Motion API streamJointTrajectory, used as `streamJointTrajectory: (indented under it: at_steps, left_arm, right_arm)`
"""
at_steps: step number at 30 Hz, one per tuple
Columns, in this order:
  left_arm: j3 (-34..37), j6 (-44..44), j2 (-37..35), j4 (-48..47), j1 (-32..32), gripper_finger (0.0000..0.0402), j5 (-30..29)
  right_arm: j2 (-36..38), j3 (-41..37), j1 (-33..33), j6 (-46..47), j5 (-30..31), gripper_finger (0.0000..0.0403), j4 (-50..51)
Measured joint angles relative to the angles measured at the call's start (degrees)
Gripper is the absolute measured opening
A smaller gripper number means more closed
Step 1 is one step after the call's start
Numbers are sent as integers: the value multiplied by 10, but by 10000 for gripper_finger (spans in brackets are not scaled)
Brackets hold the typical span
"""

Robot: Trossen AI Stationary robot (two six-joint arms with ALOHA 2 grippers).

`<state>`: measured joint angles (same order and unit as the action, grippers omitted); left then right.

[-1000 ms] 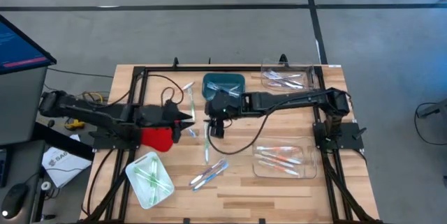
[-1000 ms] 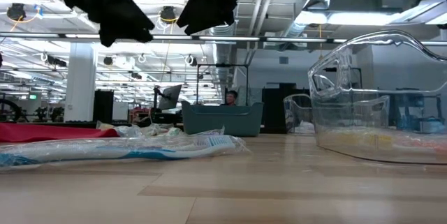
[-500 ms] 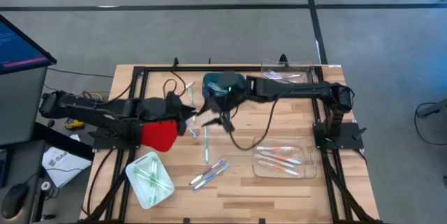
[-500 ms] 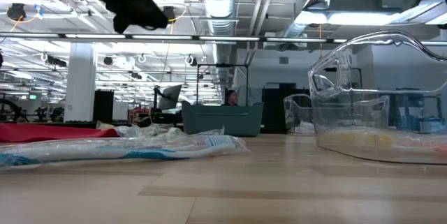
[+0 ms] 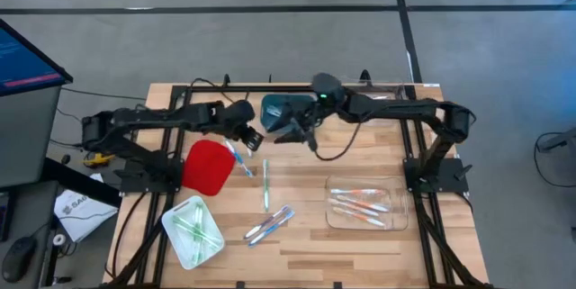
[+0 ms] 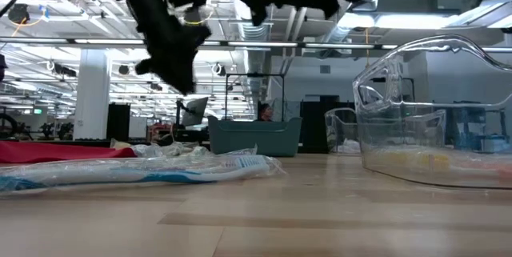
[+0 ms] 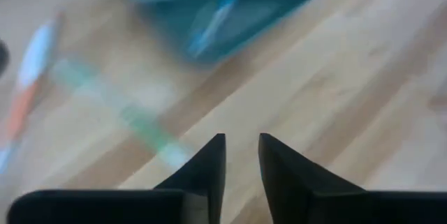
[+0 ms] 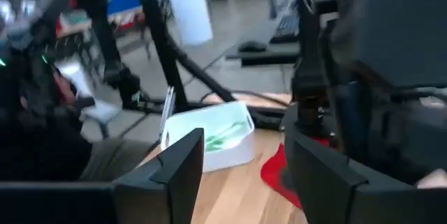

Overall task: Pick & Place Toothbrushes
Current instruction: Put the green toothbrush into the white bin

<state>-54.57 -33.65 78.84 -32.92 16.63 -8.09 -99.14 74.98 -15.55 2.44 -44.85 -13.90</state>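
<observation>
Left gripper (image 5: pixel 255 140) from above: raised beside the teal bin (image 5: pixel 281 109); right gripper (image 5: pixel 304 132) over that bin's edge. Loose toothbrushes (image 5: pixel 266 185) lie on the table (image 5: pixel 360 239) mid-board.
Low view — both arms overhead, wrapped brushes flat.
Left wrist: my fingers (image 7: pixel 209 168) stand slightly apart, nothing between.
Right wrist: fingers (image 8: pixel 185 165) wide apart, empty.
Judgement — between picks; next, descend on a loose brush.

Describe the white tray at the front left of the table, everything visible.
The white tray is a shallow rectangular dish with rounded corners, apparently plastic, lying flat and skewed on the wooden table near its front left corner. Several light green toothbrushes lie loose inside. Neither arm touches it; the red cloth sits apart behind it.
</observation>
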Motion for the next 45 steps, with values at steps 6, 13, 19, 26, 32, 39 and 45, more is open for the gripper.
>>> streamJointTrajectory:
  at_steps: [6,13,19,26,32,39,45]
  left_arm:
    - [0,-30,20,-49,92,135,46]
    - [0,-43,83,-28,155,198,108]
    - [-43,-33,199,-25,150,227,131]
    - [-112,-23,262,-89,134,229,83]
    - [-119,-22,265,-122,135,222,46]
    - [-94,-29,265,-114,130,227,76]
    - [-66,-39,262,-90,130,215,86]
  right_arm:
    - [93,-173,-41,99,9,192,-220]
    - [160,-229,-25,105,12,197,-253]
    - [169,-229,-2,90,13,194,-258]
    - [168,-229,-4,90,14,196,-255]
    - [168,-229,-2,81,14,194,-255]
    - [168,-229,1,81,14,197,-255]
    - [168,-229,6,81,14,198,-256]
